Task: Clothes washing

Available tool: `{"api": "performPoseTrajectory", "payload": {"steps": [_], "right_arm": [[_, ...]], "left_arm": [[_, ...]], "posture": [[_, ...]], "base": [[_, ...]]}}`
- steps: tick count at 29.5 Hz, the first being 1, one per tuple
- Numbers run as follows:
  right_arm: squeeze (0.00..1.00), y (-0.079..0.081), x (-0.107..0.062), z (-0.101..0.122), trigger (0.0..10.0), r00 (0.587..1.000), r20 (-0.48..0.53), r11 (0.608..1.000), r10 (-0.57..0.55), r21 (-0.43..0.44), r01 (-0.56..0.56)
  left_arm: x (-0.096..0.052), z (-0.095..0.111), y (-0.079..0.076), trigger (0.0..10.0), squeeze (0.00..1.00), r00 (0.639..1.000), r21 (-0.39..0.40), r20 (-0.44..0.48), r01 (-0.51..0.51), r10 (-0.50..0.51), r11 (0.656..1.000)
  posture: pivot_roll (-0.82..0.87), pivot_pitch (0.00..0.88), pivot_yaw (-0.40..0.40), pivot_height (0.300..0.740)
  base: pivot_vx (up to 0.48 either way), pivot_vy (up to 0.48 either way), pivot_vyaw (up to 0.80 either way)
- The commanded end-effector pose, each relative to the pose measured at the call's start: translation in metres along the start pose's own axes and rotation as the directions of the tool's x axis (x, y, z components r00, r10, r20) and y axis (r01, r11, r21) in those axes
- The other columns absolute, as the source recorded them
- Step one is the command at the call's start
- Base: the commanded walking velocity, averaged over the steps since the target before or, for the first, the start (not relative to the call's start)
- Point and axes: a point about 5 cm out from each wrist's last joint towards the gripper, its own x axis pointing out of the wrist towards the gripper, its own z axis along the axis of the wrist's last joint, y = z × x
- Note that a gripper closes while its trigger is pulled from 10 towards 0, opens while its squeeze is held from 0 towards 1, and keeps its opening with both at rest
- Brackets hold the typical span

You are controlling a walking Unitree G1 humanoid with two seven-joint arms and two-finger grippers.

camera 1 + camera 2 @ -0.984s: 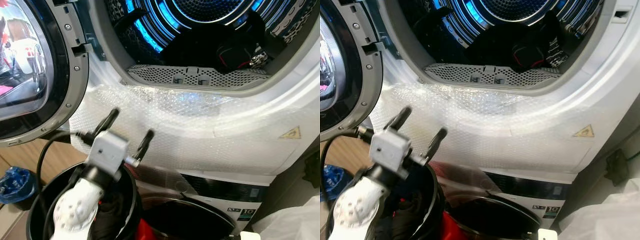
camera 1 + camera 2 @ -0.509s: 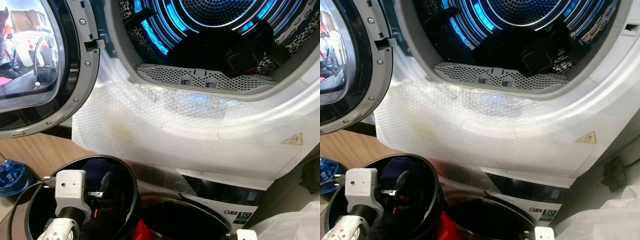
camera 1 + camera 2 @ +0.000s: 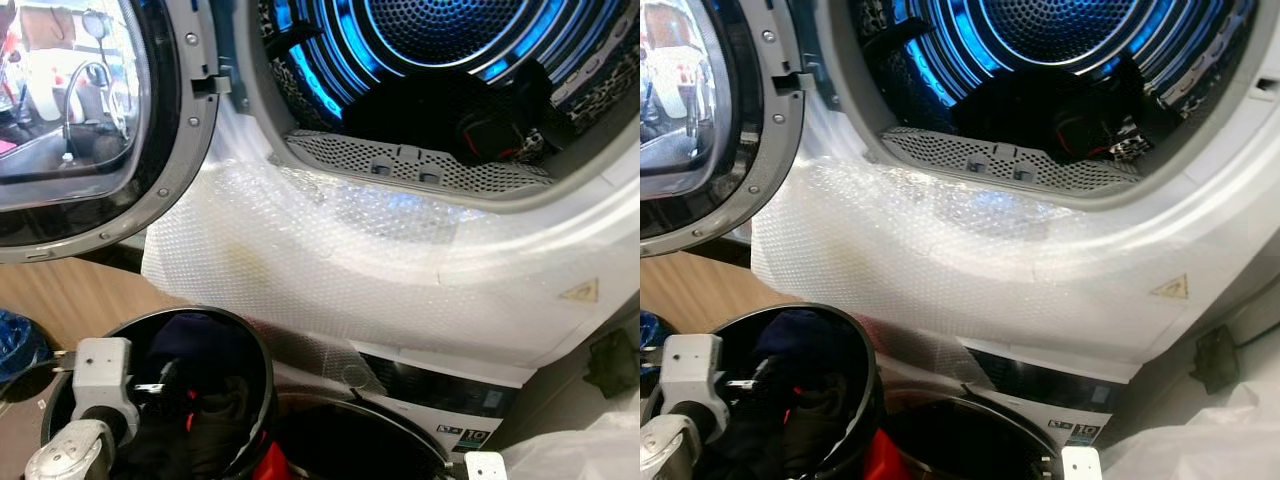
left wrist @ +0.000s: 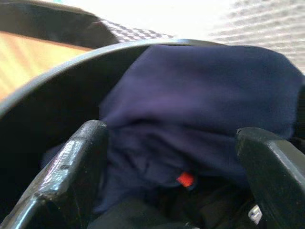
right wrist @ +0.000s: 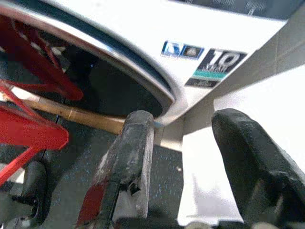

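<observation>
Left hand (image 4: pixel 176 162) fingers apart, down inside black basket (image 3: pixel 255 350); navy garment (image 4: pixel 200 105) lies directly ahead between them, probably untouched. Right hand (image 5: pixel 183 157) apart, idle, farther off.

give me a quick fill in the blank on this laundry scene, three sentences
1. The left gripper reaches into the black bucket with its jaws ____ around a navy cloth.
2. The drum of the upper machine glows ____ inside.
3. The front panel below the drum opening is covered with ____ wrap.

Missing words: open; blue; bubble
</observation>
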Motion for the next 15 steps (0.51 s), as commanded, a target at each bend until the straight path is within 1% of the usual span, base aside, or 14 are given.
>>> {"api": "performPoseTrajectory", "payload": {"steps": [1, 2, 3, 4, 5, 6, 7, 9, 10, 11, 13, 14, 15], "right_arm": [[0.0, -0.003, 0.0, -0.002, 10.0, 1.0, -0.009, 1.0, -0.006, -0.004, 0.006], [0.0, -0.007, 0.0, 0.0, 10.0, 1.0, -0.002, 1.0, -0.012, -0.005, 0.012], [0.0, -0.009, 0.0, 0.0, 10.0, 1.0, 0.001, 1.0, -0.015, -0.005, 0.015], [0.0, -0.014, 0.0, 0.0, 10.0, 1.0, 0.005, 1.0, -0.025, -0.002, 0.025], [0.0, -0.016, -0.001, -0.001, 10.0, 1.0, 0.004, 1.0, -0.027, -0.003, 0.027], [0.0, -0.018, -0.001, -0.003, 10.0, 1.0, 0.0, 0.999, -0.031, -0.008, 0.031], [0.0, -0.019, -0.002, -0.003, 10.0, 0.999, -0.001, 0.999, -0.032, -0.011, 0.032], [0.0, -0.021, -0.002, -0.005, 10.0, 0.999, -0.002, 0.999, -0.034, -0.014, 0.034], [0.0, -0.024, -0.004, -0.008, 10.0, 0.999, -0.006, 0.999, -0.038, -0.017, 0.038], [0.0, -0.026, -0.004, -0.01, 10.0, 0.999, -0.008, 0.999, -0.041, -0.021, 0.041], [0.0, -0.027, -0.005, -0.01, 10.0, 0.999, -0.008, 0.999, -0.042, -0.023, 0.042], [0.0, -0.027, -0.005, -0.011, 10.0, 0.999, -0.008, 0.999, -0.043, -0.024, 0.042], [0.0, -0.028, -0.005, -0.011, 10.0, 0.999, -0.008, 0.999, -0.043, -0.026, 0.043]], "left_arm": [[0.003, 0.002, -0.002, 10.0, 1.0, 0.999, 0.004, 0.02, 0.037, -0.037, 0.999], [0.008, 0.001, 0.007, 10.0, 1.0, 1.0, 0.029, -0.006, 0.009, -0.009, 1.0], [0.011, 0.001, 0.011, 10.0, 1.0, 1.0, 0.036, -0.012, -0.001, 0.002, 0.999], [0.016, 0.0, 0.018, 10.0, 1.0, 1.0, 0.032, -0.018, -0.002, 0.003, 0.999], [0.018, -0.001, 0.021, 10.0, 1.0, 1.0, 0.031, -0.019, -0.001, 0.002, 1.0], [0.022, -0.004, 0.026, 10.0, 1.0, 1.0, 0.05, -0.022, -0.009, 0.01, 0.999], [0.024, -0.005, 0.027, 10.0, 1.0, 1.0, 0.059, -0.022, -0.012, 0.013, 0.998], [0.028, -0.009, 0.03, 10.0, 1.0, 0.999, 0.038, -0.035, -0.024, 0.026, 0.999], [0.034, -0.013, 0.035, 10.0, 1.0, 0.998, 0.026, -0.057, -0.037, 0.039, 0.999], [0.037, -0.016, 0.037, 10.0, 1.0, 0.996, 0.033, -0.077, -0.047, 0.049, 0.998], [0.041, -0.018, 0.037, 10.0, 1.0, 0.995, 0.05, -0.092, -0.042, 0.047, 0.998], [0.043, -0.021, 0.036, 10.0, 1.0, 0.994, 0.047, -0.106, -0.026, 0.031, 0.999], [0.045, -0.022, 0.034, 10.0, 0.27, 0.994, 0.045, -0.111, -0.011, 0.016, 0.999]], "posture": [[0.27, 0.0, -0.057, 0.74], [0.24, 0.0, -0.062, 0.74], [0.24, 0.0, -0.063, 0.74], [0.23, 0.0, -0.068, 0.74], [0.23, 0.0, -0.071, 0.74], [0.23, 0.0, -0.072, 0.74], [0.22, 0.0, -0.075, 0.74], [0.21, 0.0, -0.08, 0.74], [0.2, 0.0, -0.082, 0.74], [0.19, 0.0, -0.084, 0.74], [0.18, 0.0, -0.087, 0.74], [0.18, 0.0, -0.088, 0.74], [0.17, 0.0, -0.091, 0.74]], "base": [[0.0, 0.0, 0.0], [0.0, 0.0, 0.0], [0.0, 0.0, 0.0], [0.0, 0.0, 0.0], [0.0, 0.0, 0.0], [0.0, 0.0, 0.0], [0.0, 0.0, 0.0], [0.0, 0.0, 0.0], [0.0, 0.0, 0.0], [0.0, 0.0, 0.0], [0.0, 0.0, 0.0], [0.0, 0.0, 0.0], [0.0, 0.0, 0.0]]}}
